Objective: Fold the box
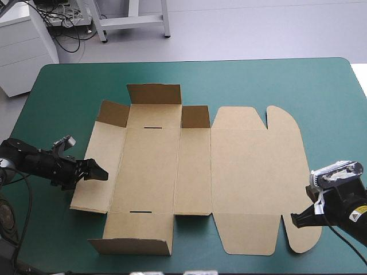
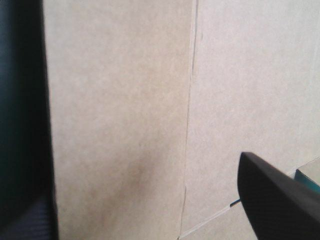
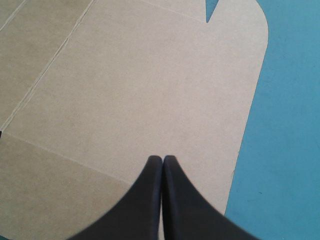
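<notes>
The brown box (image 1: 195,172) lies spread out mid-table, lid panel flat on the right with rounded tabs. Its far wall (image 1: 153,93), two far corner flaps and its near wall (image 1: 132,245) stand partly raised. My left gripper (image 1: 97,173) is at the outer edge of the box's left panel, fingers open. In the left wrist view the board (image 2: 125,125) fills the space between the fingers (image 2: 280,200) of the left gripper (image 2: 145,170). My right gripper (image 1: 296,219) is shut and holds nothing. It hovers over the lid's near right corner (image 3: 140,90), its tip (image 3: 162,159) above the board.
The teal-green cover (image 1: 258,80) shows all around the box, widest to the left and right. A strip of cover (image 3: 290,125) lies beside the lid's rounded tab, toward the table's right edge.
</notes>
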`<state>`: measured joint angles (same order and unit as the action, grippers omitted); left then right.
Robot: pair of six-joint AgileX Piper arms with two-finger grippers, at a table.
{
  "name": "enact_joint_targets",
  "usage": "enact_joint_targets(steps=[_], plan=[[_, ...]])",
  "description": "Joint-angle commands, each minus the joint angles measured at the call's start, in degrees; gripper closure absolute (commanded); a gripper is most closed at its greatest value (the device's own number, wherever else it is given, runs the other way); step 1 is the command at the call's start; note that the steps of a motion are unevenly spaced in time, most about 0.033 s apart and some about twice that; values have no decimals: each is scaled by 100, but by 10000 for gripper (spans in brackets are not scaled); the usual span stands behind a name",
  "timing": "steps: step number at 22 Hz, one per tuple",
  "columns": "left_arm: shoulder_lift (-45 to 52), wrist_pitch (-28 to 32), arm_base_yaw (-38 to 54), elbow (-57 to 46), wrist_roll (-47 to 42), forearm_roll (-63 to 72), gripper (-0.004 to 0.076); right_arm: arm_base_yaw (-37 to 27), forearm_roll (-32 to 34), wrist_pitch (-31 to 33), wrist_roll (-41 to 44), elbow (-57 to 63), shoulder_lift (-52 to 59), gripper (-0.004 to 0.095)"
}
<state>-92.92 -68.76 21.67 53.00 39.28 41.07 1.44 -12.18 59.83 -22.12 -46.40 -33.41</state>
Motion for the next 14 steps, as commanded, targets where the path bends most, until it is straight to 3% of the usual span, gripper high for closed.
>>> enact_joint_targets(steps=[1,5,11,14], plan=[[111,-610,-73,2,15,145,143,-39,-76,-309,-51,-129,-15,931],[111,-610,-73,2,51,355,213,-39,-76,-309,-51,-129,-15,931],[111,-610,-85,2,57,402,230,-39,-76,-309,-51,-129,-15,931],[111,-610,-85,2,57,415,302,-39,-76,-299,-51,-129,-15,931]])
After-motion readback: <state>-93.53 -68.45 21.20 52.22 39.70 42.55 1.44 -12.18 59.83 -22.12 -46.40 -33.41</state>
